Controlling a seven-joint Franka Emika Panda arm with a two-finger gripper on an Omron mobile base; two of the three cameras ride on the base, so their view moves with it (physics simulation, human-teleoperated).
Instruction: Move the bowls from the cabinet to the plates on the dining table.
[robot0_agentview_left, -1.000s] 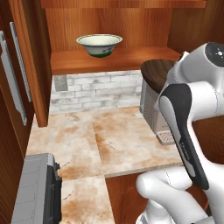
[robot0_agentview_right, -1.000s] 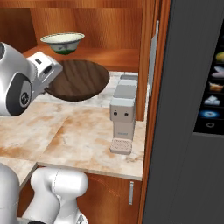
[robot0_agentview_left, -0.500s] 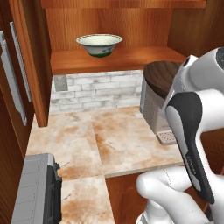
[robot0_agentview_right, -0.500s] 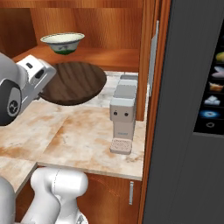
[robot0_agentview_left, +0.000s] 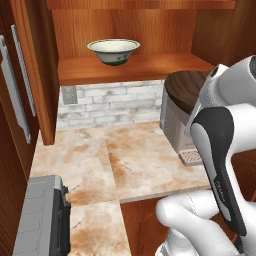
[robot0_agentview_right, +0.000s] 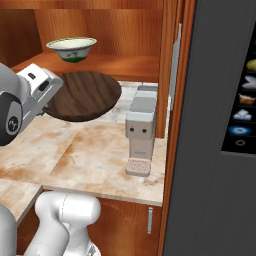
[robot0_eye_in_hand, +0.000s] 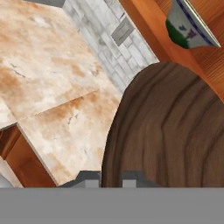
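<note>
the fingers (robot0_eye_in_hand: 110, 178) pinch the rim of the dark brown bowl (robot0_agentview_right: 82, 95), which hangs in the air above the marbled desk (robot0_agentview_right: 95, 155), just below and in front of the cabinet shelf (robot0_agentview_left: 135, 67). the cream bowl (robot0_agentview_left: 113, 51) (green band on its outside) sits upright on that shelf, well apart from the brown one. a grey coffee machine (robot0_agentview_right: 140, 130) stands on the desk beside the held bowl.

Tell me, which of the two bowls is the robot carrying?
The plain dark brown bowl, clamped at its rim by the gripper above the counter. The cream bowl with the green band sits untouched on the cabinet shelf.
</note>
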